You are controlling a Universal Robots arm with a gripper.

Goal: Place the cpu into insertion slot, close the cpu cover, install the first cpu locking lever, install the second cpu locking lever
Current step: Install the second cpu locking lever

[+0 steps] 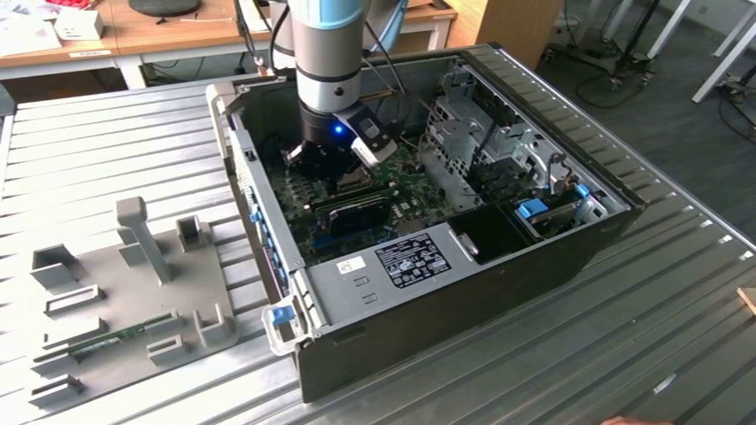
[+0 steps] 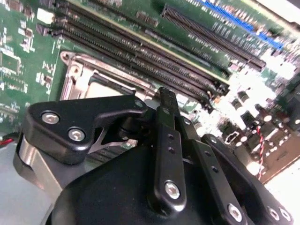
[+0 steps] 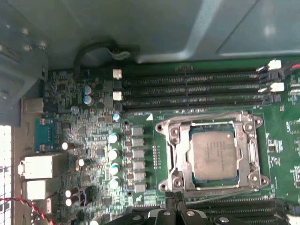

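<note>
Item: cpu (image 3: 213, 154), dull silver square, seated in the insertion slot (image 3: 188, 157) at lower right of the first wrist view, on the green circuit board (image 3: 98, 126). Cpu cover (image 3: 180, 154) lies flat around it, framing the chip. Claw (image 2: 166, 101), black, fingers (image 2: 168, 140) drawn together with nothing between, poised just above the socket's edge, inside the open computer case (image 1: 567, 257) on the ribbed tabletop (image 1: 119, 150).

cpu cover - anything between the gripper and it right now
Nothing visible. In the first wrist view the cpu cover lies flat around the cpu, and the gripper sits just beside its edge with only bare green board between them.
</note>
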